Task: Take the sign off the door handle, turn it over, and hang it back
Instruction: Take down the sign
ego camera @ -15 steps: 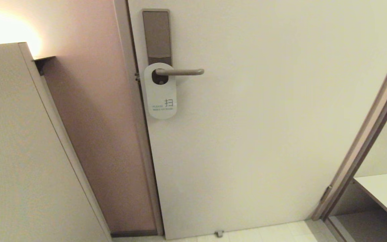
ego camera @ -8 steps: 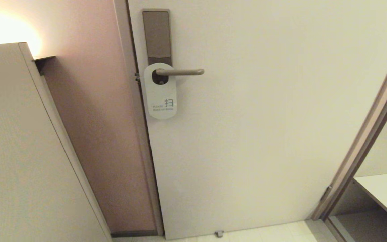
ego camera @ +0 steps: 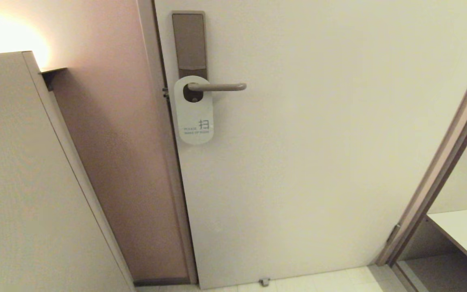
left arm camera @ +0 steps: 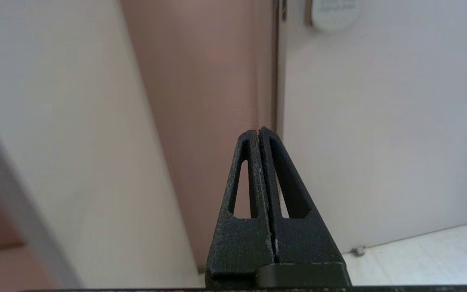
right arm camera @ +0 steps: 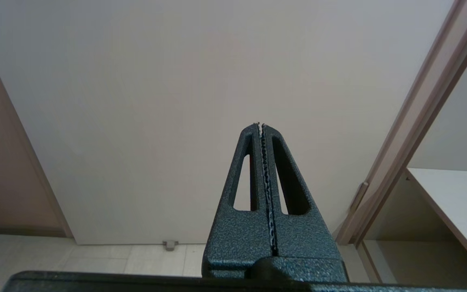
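A hotel-style entry: pale tiled floor (ego camera: pixel 330 282) nearest, a cream door (ego camera: pixel 318 142) rising beyond it, a pinkish wall on the left. Low and near, the left gripper (left arm camera: pixel 259 130) and right gripper (right arm camera: pixel 261 125) both point at the door, fingers pressed together, holding nothing. Farther up, the sign (ego camera: pixel 194 117) hangs white side out on the door handle (ego camera: pixel 217 86), against its backplate (ego camera: pixel 189 40). Risk: the thin card lies flat on the door, so fingers may slip off its edge or snag the lever.
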You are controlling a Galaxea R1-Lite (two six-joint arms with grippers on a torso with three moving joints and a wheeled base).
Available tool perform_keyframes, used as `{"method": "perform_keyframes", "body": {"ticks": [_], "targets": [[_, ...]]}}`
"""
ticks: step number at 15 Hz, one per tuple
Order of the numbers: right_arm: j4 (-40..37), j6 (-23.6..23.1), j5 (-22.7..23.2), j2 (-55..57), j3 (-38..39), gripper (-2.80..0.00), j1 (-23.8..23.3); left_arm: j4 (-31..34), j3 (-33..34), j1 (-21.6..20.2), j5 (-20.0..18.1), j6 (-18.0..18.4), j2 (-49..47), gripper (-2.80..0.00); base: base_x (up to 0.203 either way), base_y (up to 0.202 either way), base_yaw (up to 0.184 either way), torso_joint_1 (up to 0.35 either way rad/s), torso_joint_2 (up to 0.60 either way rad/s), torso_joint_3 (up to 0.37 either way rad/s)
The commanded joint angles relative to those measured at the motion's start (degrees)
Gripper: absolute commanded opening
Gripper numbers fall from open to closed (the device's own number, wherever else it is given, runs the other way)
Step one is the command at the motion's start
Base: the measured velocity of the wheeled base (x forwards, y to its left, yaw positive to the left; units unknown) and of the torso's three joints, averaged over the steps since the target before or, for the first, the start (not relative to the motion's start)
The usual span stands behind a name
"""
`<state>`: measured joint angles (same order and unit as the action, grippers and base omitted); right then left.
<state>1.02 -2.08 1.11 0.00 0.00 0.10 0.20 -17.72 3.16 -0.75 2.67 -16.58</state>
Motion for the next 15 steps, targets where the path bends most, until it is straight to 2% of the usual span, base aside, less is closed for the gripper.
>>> {"method": "perform_keyframes", "body": {"ticks": [1, 8, 10, 15], "targets": [[0.03, -0.02, 0.03, 0.00, 0.00, -2.80, -0.01, -2.36, -1.44, 0.70, 0.02, -0.02, -7.83, -2.80, 0.000, 0.000, 0.000, 0.000, 0.00, 0.000], [0.03, -0.02, 0.03, 0.00, 0.00, -2.80, 0.01, -17.66, -7.44, 0.97, 0.00, -0.05, -28.21, -2.80, 0.000, 0.000, 0.000, 0.000, 0.00, 0.000], [0.03, -0.02, 0.03, 0.00, 0.00, -2.80, -0.01, -19.00, -8.69, 0.97, -0.34, -0.24, -31.67, -2.80, 0.000, 0.000, 0.000, 0.000, 0.00, 0.000], [0.03, -0.02, 0.03, 0.00, 0.00, -2.80, -0.01, -22.25, -11.46, 0.97, -4.79, -0.56, -39.63, -2.80, 0.000, 0.000, 0.000, 0.000, 0.00, 0.000]]}}
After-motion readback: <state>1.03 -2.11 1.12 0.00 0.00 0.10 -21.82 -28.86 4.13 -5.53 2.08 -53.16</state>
